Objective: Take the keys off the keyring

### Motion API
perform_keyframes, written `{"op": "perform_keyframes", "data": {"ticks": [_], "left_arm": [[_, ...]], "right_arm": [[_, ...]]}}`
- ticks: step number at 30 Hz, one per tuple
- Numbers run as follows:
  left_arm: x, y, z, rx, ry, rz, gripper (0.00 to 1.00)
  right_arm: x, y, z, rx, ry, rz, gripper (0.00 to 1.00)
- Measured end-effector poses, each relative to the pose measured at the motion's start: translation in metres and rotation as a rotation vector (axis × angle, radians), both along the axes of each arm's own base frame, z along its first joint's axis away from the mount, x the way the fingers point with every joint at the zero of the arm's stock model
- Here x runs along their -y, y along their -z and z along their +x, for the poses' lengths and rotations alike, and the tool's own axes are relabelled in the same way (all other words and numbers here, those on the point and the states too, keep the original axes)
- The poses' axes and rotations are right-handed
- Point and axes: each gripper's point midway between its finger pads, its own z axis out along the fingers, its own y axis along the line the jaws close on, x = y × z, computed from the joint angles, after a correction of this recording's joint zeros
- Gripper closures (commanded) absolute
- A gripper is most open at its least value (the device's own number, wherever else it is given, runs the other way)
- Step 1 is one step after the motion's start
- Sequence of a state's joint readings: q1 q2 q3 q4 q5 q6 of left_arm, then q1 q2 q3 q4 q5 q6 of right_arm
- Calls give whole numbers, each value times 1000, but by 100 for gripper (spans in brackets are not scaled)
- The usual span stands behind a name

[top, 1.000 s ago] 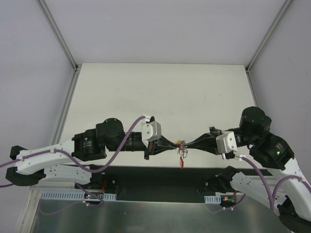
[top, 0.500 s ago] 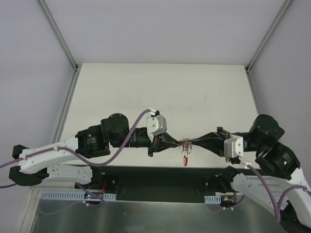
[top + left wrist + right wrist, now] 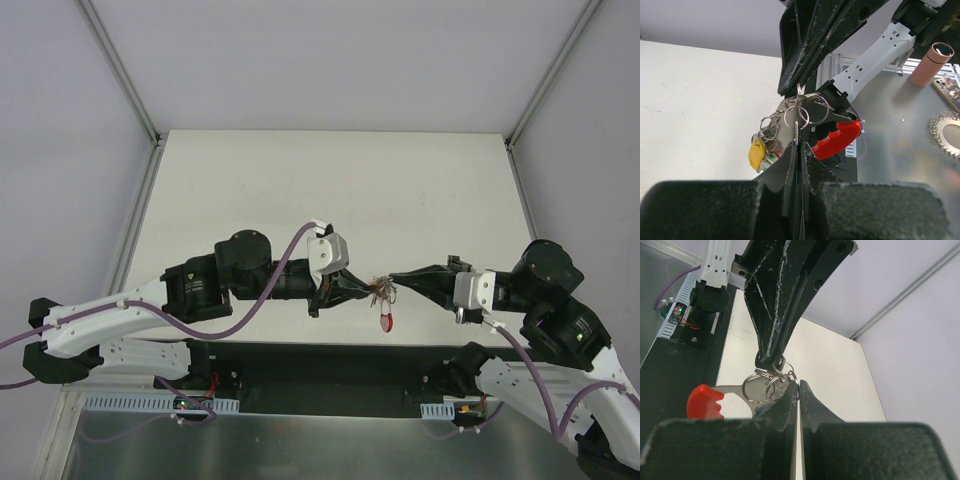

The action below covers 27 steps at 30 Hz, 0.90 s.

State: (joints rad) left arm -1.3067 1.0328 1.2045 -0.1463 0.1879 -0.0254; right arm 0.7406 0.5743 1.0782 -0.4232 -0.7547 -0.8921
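Note:
The keys [image 3: 381,292] hang in the air as a small bunch above the table's near edge, between my two gripper tips. From the left, my left gripper [image 3: 367,289] is shut on a thin ring of the keyring [image 3: 796,116]. My right gripper [image 3: 398,278], coming from the right, is shut on another thin loop of the keyring [image 3: 762,387]. A red-headed key [image 3: 386,321] dangles lowest; its red head [image 3: 837,140] shows broadly in the left wrist view. A yellow head [image 3: 756,154] and a bit of green [image 3: 771,157] hang to the left. The key blades are mostly hidden.
The white table [image 3: 330,190] has raised rails at its left and right sides and a black strip [image 3: 330,365] along its near edge. Beyond it, on a metal surface, stand a pink cylinder [image 3: 931,62], a phone [image 3: 950,92] and a wire coil [image 3: 946,132].
Both grippers have shifted slightly right with the bunch. The right wrist has turned and its tip has risen, and the red key has swung to show its broad face.

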Motion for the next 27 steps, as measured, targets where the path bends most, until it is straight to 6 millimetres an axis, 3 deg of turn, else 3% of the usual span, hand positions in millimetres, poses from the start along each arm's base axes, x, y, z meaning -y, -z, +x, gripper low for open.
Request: {"op": "perform_keyframes", "data": {"ticks": [27], "left_arm": [[20, 28, 10, 20, 7, 77, 100]], "right_arm": [[1, 13, 22, -131, 132, 23, 99]]}}
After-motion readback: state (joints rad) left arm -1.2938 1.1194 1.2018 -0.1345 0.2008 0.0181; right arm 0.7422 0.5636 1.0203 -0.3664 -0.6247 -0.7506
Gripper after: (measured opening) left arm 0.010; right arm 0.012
